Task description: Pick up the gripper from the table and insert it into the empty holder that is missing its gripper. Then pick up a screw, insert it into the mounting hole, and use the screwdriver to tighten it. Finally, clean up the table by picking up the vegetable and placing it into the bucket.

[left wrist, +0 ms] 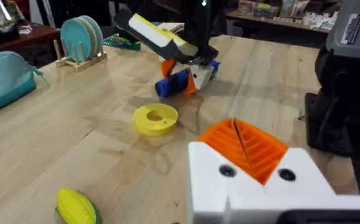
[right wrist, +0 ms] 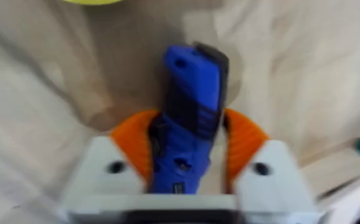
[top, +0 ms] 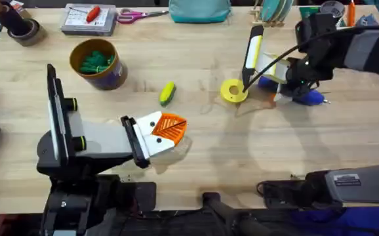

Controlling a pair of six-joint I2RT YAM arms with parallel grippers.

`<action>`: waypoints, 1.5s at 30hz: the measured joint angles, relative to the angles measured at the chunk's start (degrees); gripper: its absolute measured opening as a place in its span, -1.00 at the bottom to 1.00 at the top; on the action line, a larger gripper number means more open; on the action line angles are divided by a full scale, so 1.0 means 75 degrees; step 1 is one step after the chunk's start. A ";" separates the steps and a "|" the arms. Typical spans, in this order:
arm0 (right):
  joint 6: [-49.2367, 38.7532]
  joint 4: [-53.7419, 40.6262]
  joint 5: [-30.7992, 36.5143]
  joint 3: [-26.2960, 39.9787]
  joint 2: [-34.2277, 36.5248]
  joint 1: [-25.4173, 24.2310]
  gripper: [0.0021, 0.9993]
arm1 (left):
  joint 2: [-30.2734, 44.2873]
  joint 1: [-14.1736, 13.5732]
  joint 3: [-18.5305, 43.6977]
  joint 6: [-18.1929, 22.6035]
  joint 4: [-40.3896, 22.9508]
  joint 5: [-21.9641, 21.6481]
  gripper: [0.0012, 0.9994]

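Observation:
My left gripper (top: pixel 176 124) hangs above the table's near middle, shut and empty. Its two orange ribbed gripper pieces (left wrist: pixel 245 146) sit pressed together in the white holder blocks (left wrist: pixel 295 183). My right gripper (top: pixel 293 88) is down at the far right, opening around the blue-handled screwdriver (top: pixel 311 98), whose handle (right wrist: pixel 192 81) fills the gap between the orange fingers (right wrist: pixel 133 140). The left wrist view shows that screwdriver (left wrist: pixel 170 84) lying low by the table. The corn vegetable (top: pixel 167 93) lies in the middle, and the bucket (top: pixel 114 77), with green pieces inside, stands to its left.
A yellow ring disc (top: pixel 233 90) lies just left of the right gripper. Along the far edge are a tape roll (top: pixel 22 29), a case with a red tool (top: pixel 89 18), pink scissors (top: pixel 134 14), a teal pouch (top: pixel 199 10) and a dish rack (top: pixel 275 10).

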 joint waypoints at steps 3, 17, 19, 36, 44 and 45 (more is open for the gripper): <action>-0.0061 0.0255 0.0080 0.0094 -0.0011 -0.0008 0.86 | 0.0002 0.0000 0.0000 0.0000 0.0000 0.0000 -0.99; 0.2004 0.0022 -0.0356 0.0353 -0.2017 0.0003 0.99 | 0.0002 0.0000 0.0000 0.0033 0.0000 -0.0002 0.94; 0.2575 0.0036 -0.0464 0.0571 -0.2327 0.0003 0.99 | -0.0001 0.0000 0.0000 0.0038 0.0008 -0.0016 0.97; 0.8952 -0.0547 -0.0749 0.1462 -0.5086 0.0597 0.99 | 0.0009 0.0000 0.0132 -0.1544 0.2061 -0.2140 0.97; 1.0561 -0.2061 -0.0766 0.1389 -0.6331 0.0659 0.99 | 0.1819 0.0000 0.2102 -0.1366 0.0733 -0.2715 0.97; 1.0659 -0.2131 -0.0765 0.1299 -0.6458 0.0659 0.99 | 0.2232 0.0000 0.2427 -0.1278 0.0419 -0.2783 0.97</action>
